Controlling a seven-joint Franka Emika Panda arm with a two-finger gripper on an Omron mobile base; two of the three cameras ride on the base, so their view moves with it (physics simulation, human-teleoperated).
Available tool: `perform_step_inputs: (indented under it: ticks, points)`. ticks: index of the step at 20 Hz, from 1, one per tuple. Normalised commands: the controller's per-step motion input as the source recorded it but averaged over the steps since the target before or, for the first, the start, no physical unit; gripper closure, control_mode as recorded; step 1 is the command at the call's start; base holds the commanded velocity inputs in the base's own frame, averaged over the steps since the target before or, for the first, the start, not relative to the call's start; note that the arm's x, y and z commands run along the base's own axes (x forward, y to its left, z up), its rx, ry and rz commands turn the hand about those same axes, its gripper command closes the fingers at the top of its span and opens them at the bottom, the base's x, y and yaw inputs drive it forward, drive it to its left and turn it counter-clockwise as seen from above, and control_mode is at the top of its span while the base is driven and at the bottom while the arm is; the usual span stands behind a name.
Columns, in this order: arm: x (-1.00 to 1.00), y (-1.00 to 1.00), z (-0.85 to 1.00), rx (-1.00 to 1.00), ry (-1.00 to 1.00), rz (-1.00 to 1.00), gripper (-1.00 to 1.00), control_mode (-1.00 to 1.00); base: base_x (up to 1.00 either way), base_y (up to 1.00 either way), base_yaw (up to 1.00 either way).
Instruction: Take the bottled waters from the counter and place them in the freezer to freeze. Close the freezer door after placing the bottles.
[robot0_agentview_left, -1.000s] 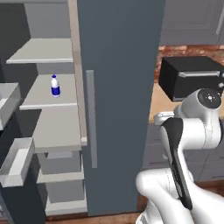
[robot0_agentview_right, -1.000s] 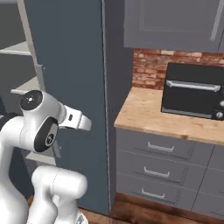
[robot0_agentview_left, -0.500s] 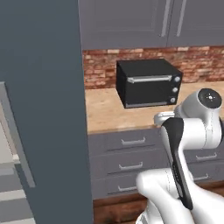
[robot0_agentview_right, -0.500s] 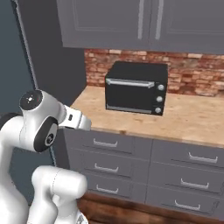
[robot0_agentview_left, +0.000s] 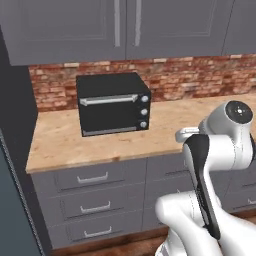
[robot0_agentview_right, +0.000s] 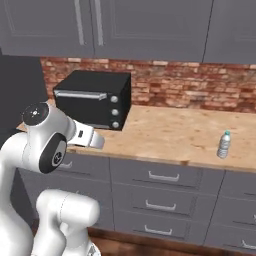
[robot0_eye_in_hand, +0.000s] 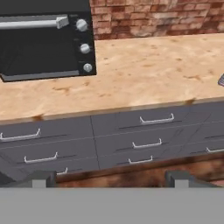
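Left base view: the tabletop (robot0_agentview_left: 60, 145) runs across the middle with a black toaster oven (robot0_agentview_left: 113, 104) sitting around 11 o'clock from the arm. A dark slab of the freezer (robot0_agentview_left: 17, 165) fills the 9 o'clock edge.

Right base view: the clear ribbed bottle (robot0_agentview_right: 224, 145) with the teal cap stands upright at about 3 o'clock, near the tabletop's front edge and well apart from the oven. The arm is tucked in at 8 o'clock, nowhere near it.

Hand view: the end effector (robot0_eye_in_hand: 109, 178) has its tips spread wide at 6 o'clock, holding nothing. It looks at the drawer fronts (robot0_eye_in_hand: 131, 140) and the oven, and a sliver of something at the 3 o'clock edge may be the bottle, too cut off to tell.

Risk-wise, that bottle is tall, light and close to the edge, so a sloppy sideways approach could tip it or knock it off.
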Motion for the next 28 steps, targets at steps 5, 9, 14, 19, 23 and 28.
perform_step_inputs:
  ticks: [5,9,14,19,23,28]
  points:
    - [0.0,0.0,0.0,0.0,0.0,0.0,-1.0,1.0,0.14,-1.0,-0.17]
    - [0.0,0.0,0.0,0.0,0.0,0.0,-1.0,1.0,0.31,-1.0,-0.07]
    - [0.0,0.0,0.0,0.0,0.0,0.0,-1.0,1.0,0.33,-1.0,0.0]
    - [0.0,0.0,0.0,0.0,0.0,0.0,-1.0,1.0,0.46,-0.77,0.17]
    - [0.0,0.0,0.0,0.0,0.0,0.0,-1.0,1.0,0.4,-0.25,0.17]
    - [0.0,0.0,0.0,0.0,0.0,0.0,-1.0,1.0,0.12,0.07,0.01]
